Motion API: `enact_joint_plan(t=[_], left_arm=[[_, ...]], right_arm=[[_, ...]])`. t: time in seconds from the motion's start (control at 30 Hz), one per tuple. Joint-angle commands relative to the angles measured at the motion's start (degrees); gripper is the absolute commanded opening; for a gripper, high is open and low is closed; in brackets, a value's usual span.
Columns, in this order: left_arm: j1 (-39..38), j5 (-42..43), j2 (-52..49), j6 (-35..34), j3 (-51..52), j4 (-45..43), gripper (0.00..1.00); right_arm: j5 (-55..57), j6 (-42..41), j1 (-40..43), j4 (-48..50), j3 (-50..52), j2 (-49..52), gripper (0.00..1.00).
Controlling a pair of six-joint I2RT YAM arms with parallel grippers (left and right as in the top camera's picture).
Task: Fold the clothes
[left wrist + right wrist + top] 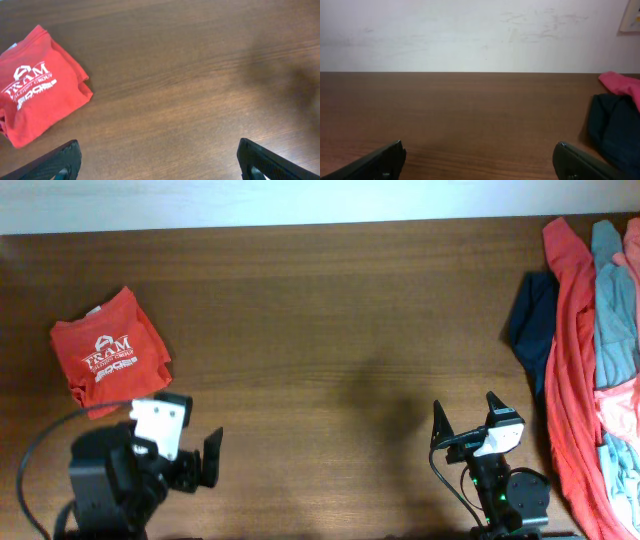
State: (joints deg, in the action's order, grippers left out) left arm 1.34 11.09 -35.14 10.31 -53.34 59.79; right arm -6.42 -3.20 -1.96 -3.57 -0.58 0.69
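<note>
At the near edge of the counter (pixel 330 330), the left claw (pixel 159 147) stood released, its two fingers spread wide apart with only bare wood between them. The right claw (pixel 466 412), near the right side, was likewise released and grasped nothing, its fingertips pointing toward the far edge. Just beyond the left claw, on the left side of the counter, lay the orange-red T-shirt (pixel 108 352), folded into a compact, slightly tilted block with its white lettering (pixel 108 358) facing up; neither claw touched it. Along the right edge, well apart from the T-shirt, lay the unfolded pile of clothes. A long red garment (pixel 570 330) ran from the near edge to the far right corner. A pink garment (pixel 625 395) and a grey-blue garment (pixel 612 300) lay to its right. A navy garment (pixel 530 315) protruded on its left side, farther back than the right claw. A pale wall (pixel 470 35) bounded the far edge of the counter.
</note>
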Motion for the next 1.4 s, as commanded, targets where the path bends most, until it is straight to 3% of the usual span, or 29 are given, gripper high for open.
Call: enact_joint_plan(t=[0.0,0.2,0.63,0.83,0.97,1.03,1.13,1.37], left_arm=[[-0.13,-1.73,5.11,0.96,5.25,-0.7,0.99],[-0.13,-1.7,14.95,0.96,17.05,-12.28,0.99],[-3.21,-2.36,31.47,1.4,44.81,-49.96,0.99],[-3.34,-1.97,34.84,2.97,52.92,-62.6,0.99],[-3.41,-1.92,34.84,6.64,52.85,-61.42,0.99],[-3.43,-0.11,34.84,6.95,52.85,-56.3,0.99],[-3.43,0.26,34.86,2.97,52.85,-56.06,0.99],[-3.43,0.22,34.86,2.6,52.85,-56.22,0.99]], right_arm=[[1.11,-0.02,0.11,-0.46,0.26,-0.48,0.99],[1.11,-0.02,0.11,-0.46,0.26,-0.48,0.99],[1.11,-0.02,0.11,-0.46,0.26,-0.48,0.99],[1.11,-0.02,0.11,-0.46,0.26,-0.48,0.99],[1.11,-0.02,0.11,-0.46,0.26,-0.48,0.99],[1.11,-0.02,0.11,-0.46,0.26,-0.48,0.99],[1.11,-0.02,0.11,-0.46,0.26,-0.48,0.99],[1.11,-0.02,0.11,-0.46,0.26,-0.48,0.99]])
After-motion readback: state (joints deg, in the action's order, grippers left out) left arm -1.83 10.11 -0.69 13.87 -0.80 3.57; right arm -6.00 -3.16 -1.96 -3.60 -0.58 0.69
